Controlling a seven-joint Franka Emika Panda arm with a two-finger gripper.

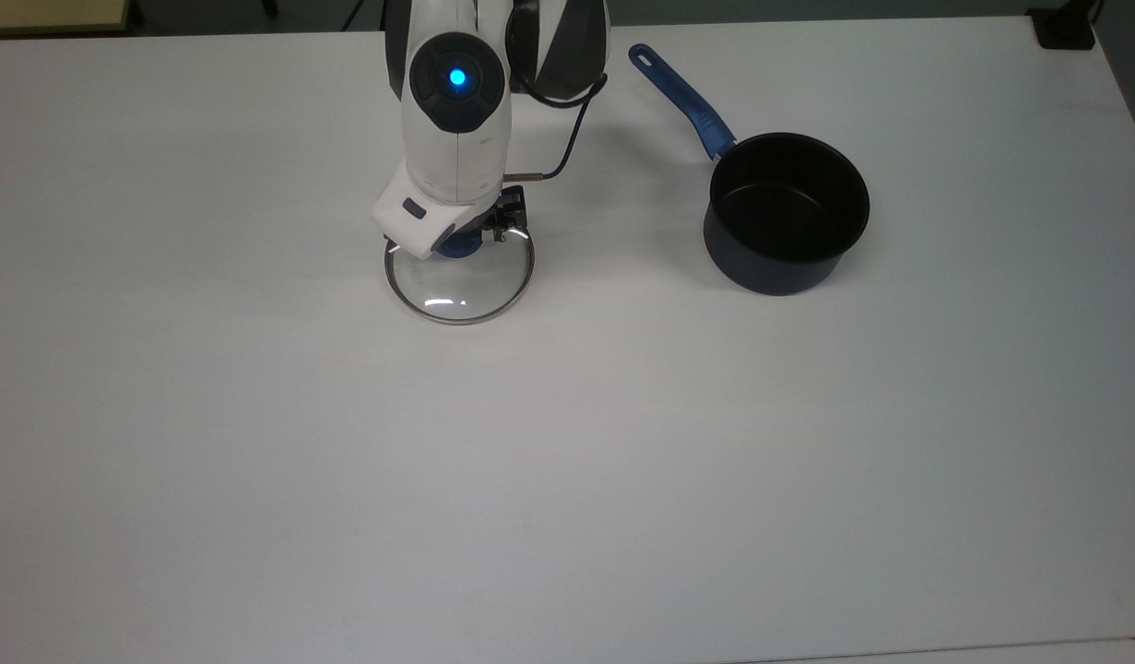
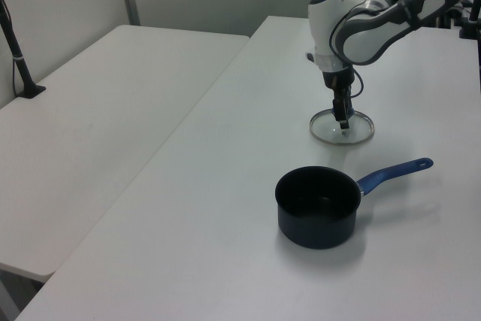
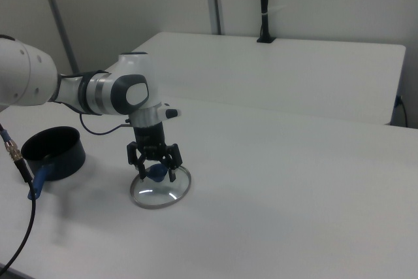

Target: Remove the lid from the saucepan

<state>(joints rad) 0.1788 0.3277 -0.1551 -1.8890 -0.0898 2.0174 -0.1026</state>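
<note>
The lid [image 1: 461,288], clear glass with a metal rim, lies flat on the white table [image 1: 567,443], to the top view's left of the saucepan. My gripper [image 1: 466,242] stands over its blue knob [image 1: 455,248], pointing down. In the right view the gripper [image 3: 155,173] is open, with a finger on each side of the knob [image 3: 157,174]. The dark saucepan [image 1: 788,217] stands uncovered, and its blue handle [image 1: 682,97] points toward the table's far edge. The left view shows the lid [image 2: 342,131] beyond the saucepan [image 2: 317,207].
A second white table [image 2: 113,88] stands alongside, with a black post [image 2: 19,58] on it. A black object [image 1: 1065,28] sits at the far right corner in the top view. A dark cable [image 3: 19,161] hangs close in the right view's left.
</note>
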